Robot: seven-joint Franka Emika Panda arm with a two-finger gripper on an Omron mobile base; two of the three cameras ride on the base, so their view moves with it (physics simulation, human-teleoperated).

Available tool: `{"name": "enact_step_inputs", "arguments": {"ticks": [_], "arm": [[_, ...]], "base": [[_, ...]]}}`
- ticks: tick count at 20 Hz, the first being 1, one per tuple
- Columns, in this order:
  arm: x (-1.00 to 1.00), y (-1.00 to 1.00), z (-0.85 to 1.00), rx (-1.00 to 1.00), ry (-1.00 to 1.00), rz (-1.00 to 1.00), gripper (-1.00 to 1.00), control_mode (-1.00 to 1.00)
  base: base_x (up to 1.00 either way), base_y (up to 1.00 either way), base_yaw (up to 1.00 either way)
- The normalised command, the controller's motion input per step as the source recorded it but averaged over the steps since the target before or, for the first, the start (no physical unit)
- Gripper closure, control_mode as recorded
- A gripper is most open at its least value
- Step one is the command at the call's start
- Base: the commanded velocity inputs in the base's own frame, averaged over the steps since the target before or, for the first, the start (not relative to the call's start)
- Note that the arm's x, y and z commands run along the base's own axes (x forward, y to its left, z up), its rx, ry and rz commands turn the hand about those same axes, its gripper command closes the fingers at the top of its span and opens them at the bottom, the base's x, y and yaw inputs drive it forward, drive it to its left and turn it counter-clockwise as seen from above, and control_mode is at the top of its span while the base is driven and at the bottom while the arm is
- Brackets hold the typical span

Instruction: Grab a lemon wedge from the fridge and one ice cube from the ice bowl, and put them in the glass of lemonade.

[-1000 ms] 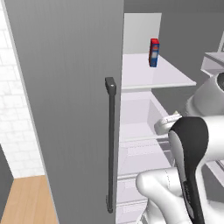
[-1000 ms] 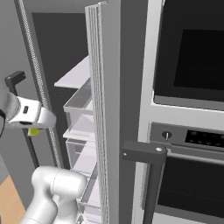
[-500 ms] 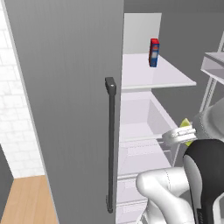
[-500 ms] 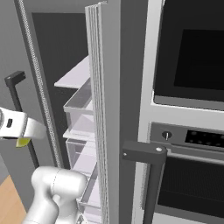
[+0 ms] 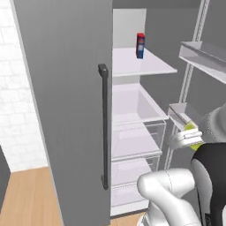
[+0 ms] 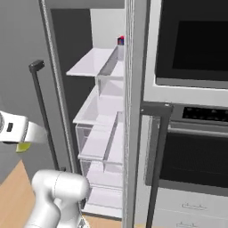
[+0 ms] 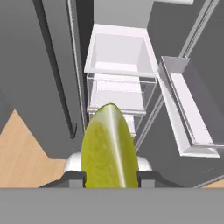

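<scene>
Two dark fingertips (image 7: 75, 177) at the bottom centre of the hand view pinch the lemon wedge (image 7: 109, 146) between them, so the claw (image 7: 110, 178) is partly closed on the fruit, its yellow-green cut flesh facing the camera. In the left base view the claw (image 5: 187, 137) sits at the right edge, mid-height, with the lemon wedge (image 5: 191, 127) showing as a small yellow-green patch. In the right base view the wedge (image 6: 23, 146) peeks out under the white hand at the left edge. Beyond it stands the fridge (image 5: 66, 88) with one door swung open, white shelves and clear drawers inside. On its upper shelf, near the top of the frame, stands a blue-and-red box (image 5: 140, 45). At right in the right base view is a black wall oven (image 6: 191, 53).
</scene>
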Motion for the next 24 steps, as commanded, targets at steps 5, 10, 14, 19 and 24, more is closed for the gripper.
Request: {"name": "enact_step_inputs", "arguments": {"ticks": [5, 10, 14, 19, 24], "arm": [[0.0, 0.0, 0.0, 0.0, 0.0, 0.0, 1.0, 1.0], [0.0, 0.0, 0.0, 0.0, 0.0, 0.0, 1.0, 1.0], [0.0, 0.0, 0.0, 0.0, 0.0, 0.0, 1.0, 1.0], [0.0, 0.0, 0.0, 0.0, 0.0, 0.0, 1.0, 1.0], [0.0, 0.0, 0.0, 0.0, 0.0, 0.0, 1.0, 1.0]], "base": [[-0.86, 0.37, -0.54], [-0.48, 0.02, -0.57], [-0.41, -0.18, -0.57], [-0.23, -0.33, -0.73], [-0.04, -0.52, -0.75]]}}
